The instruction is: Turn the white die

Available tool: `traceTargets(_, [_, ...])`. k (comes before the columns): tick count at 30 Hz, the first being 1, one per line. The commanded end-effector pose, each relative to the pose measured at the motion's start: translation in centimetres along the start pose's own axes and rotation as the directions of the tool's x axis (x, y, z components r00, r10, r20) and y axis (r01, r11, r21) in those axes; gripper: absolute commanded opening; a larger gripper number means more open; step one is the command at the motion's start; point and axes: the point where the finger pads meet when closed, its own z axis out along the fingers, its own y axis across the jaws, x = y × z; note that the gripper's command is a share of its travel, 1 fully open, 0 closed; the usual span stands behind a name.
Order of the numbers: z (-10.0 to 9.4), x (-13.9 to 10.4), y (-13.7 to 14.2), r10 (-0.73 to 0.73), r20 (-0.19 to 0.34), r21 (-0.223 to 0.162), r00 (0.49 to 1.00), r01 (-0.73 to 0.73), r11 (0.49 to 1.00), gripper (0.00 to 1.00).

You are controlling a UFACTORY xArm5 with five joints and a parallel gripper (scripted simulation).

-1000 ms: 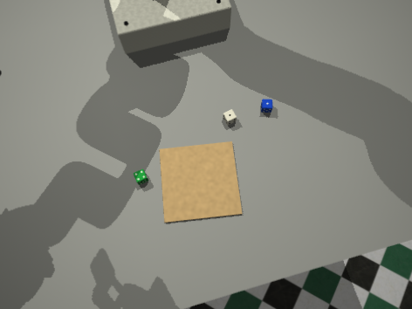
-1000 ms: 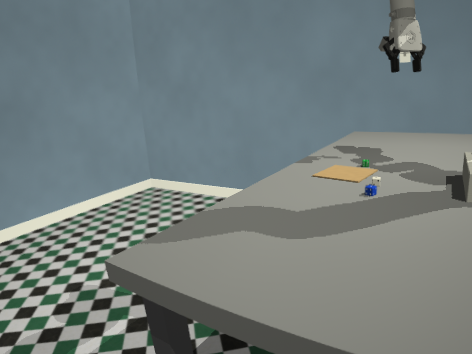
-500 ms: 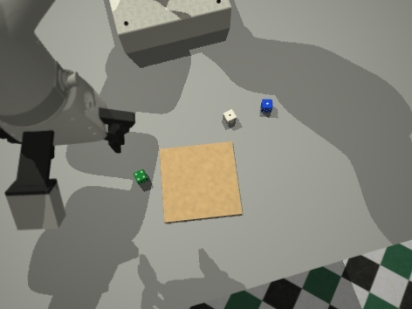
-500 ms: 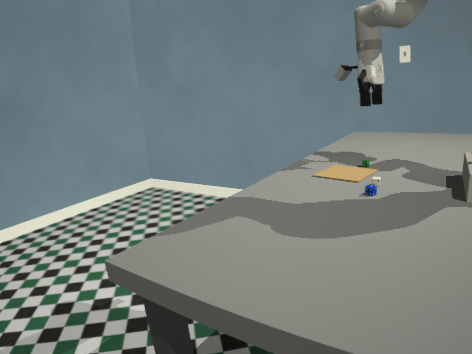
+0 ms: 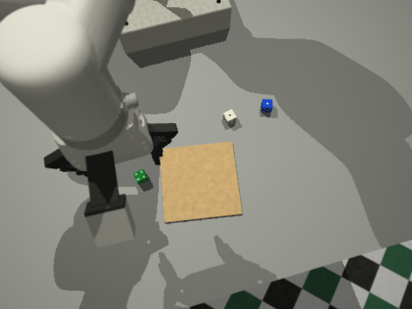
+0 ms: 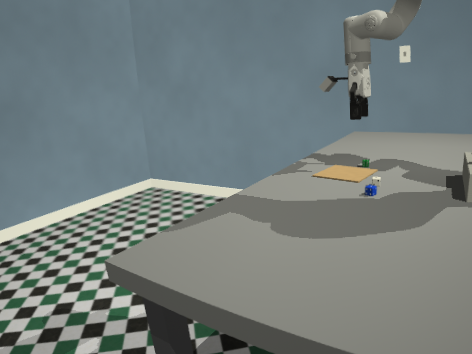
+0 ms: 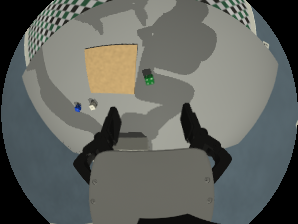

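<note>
The white die [image 5: 230,115] lies on the grey table just off the far edge of the tan mat [image 5: 200,181], with one pip on top. It also shows in the exterior view [image 6: 377,180] and in the wrist view [image 7: 92,103]. The mat shows in the exterior view [image 6: 345,173] and the wrist view [image 7: 112,68]. My gripper [image 6: 358,111] hangs high above the table, over the green die's side of the mat. Its fingers are open and empty.
A blue die [image 5: 266,105] with one pip on top lies right of the white die. A green die [image 5: 140,176] with four pips on top lies left of the mat. A grey block [image 5: 175,26] stands at the table's far end. The table edge runs at the bottom right.
</note>
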Motion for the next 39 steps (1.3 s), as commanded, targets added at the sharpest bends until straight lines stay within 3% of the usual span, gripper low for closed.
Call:
traceTargets(1, [-0.1,0.1,0.0,-0.001,-0.003,-0.001,1.000,0.001,1.000,1.00])
traceTargets(9, [1.0,0.1,0.0,-0.001,-0.002,-0.001,1.000,0.001,1.000,1.00])
traceTargets(15, [5.3,0.2,0.0,-0.001,-0.002,-0.001,1.000,0.001,1.000,1.00])
traceTargets(17, [5.3,0.2,0.0,-0.001,-0.002,-0.001,1.000,0.001,1.000,1.00])
traceTargets(21, [8.6,0.2,0.1,-0.001,-0.002,-0.001,1.000,0.001,1.000,1.00])
traceTargets(25, [10.5,0.3,0.1,-0.001,-0.002,-0.001,1.000,0.001,1.000,1.00])
traceTargets(39, [10.8,0.3,0.1,-0.001,-0.002,-0.001,1.000,0.001,1.000,1.00])
